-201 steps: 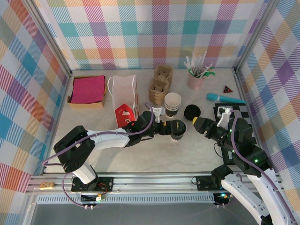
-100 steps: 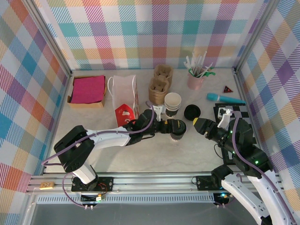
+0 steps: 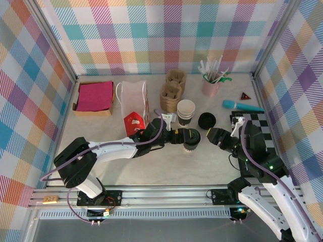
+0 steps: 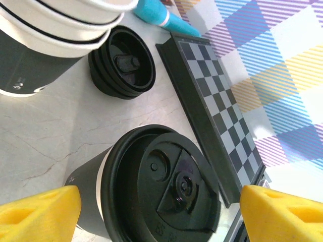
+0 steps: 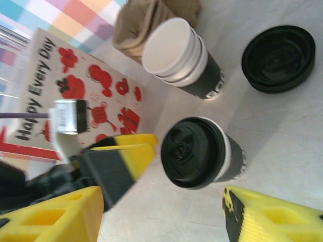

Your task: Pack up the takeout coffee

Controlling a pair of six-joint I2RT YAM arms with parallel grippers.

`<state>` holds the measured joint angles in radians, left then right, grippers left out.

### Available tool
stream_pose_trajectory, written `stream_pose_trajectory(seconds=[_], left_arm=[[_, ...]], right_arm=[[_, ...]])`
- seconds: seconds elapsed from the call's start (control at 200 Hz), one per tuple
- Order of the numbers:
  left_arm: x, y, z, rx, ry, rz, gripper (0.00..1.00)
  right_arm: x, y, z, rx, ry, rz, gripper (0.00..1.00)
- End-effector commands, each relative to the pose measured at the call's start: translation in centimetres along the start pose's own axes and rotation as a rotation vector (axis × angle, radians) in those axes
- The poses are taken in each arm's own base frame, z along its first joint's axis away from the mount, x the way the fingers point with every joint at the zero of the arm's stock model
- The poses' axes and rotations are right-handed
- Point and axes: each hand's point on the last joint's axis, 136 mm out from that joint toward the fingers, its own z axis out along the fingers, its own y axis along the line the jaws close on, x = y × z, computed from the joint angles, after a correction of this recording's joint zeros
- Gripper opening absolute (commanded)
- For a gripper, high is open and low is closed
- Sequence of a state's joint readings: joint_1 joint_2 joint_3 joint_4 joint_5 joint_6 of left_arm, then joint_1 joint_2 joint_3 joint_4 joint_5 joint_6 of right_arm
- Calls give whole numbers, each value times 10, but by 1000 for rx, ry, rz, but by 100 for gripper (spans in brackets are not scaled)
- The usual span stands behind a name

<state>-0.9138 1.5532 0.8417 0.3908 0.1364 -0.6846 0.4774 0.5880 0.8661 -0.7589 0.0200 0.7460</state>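
Far left stands one shallow cardboard tray (image 3: 79, 109) holding a flat, square stack of magenta napkins (image 3: 95, 95). Beside it lies one white paper bag (image 3: 133, 96) with loop handles and red print at its near end.

The left gripper (image 3: 187, 137), on a white-shelled arm, reaches to the middle of the table (image 3: 151, 166), whose top is pale and marbled. Its blocky yellow jaws stand wide, one on each side of the takeout coffee (image 3: 192, 139). In the left wrist view a gap shows between the lid and one jaw, so nothing is gripped.

The takeout coffee is one cup, upright at the centre of the table. It stands just nearer than the stacked cups and between the two grippers. The cup is a paper cylinder, white above and dark below, under a glossy round black plastic lid.

Behind it are two bundles of brown pulp-board carriers (image 3: 171, 95). Next to them is one stack of nested paper cups (image 3: 185, 112), with three rims showing. To the right is one pile of loose black lids (image 3: 207, 120); their number cannot be told. Further back, one pink cup (image 3: 210, 88) holds thin white sticks.

The right gripper (image 3: 214, 136) points toward the coffee, its yellow jaws wide apart and empty.

At far right there is one teal-handled tool (image 3: 242, 106), one small dark triangle (image 3: 245, 95) and one flat checkerboard (image 3: 260, 120).
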Motion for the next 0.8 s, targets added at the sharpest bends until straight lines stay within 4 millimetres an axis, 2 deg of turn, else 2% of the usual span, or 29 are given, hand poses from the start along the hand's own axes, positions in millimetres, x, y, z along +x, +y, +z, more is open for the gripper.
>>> stream_pose_trajectory(seconds=[0.0,0.19,0.515,0.795], left_arm=[[-9,0,-13,-6,-35,-4,80],[0,13,-17,-32,-34,-40,69],[4,5,-15,0,-31,-64,69],[6,-6,-5,28,-14,-69,69]], right_arm=[[1,-6,6,64,44,-27,65],[12,-19,31,122,153,15,65],[20,-27,56,24,226,124,67],[22,-31,61,26,234,130,67]])
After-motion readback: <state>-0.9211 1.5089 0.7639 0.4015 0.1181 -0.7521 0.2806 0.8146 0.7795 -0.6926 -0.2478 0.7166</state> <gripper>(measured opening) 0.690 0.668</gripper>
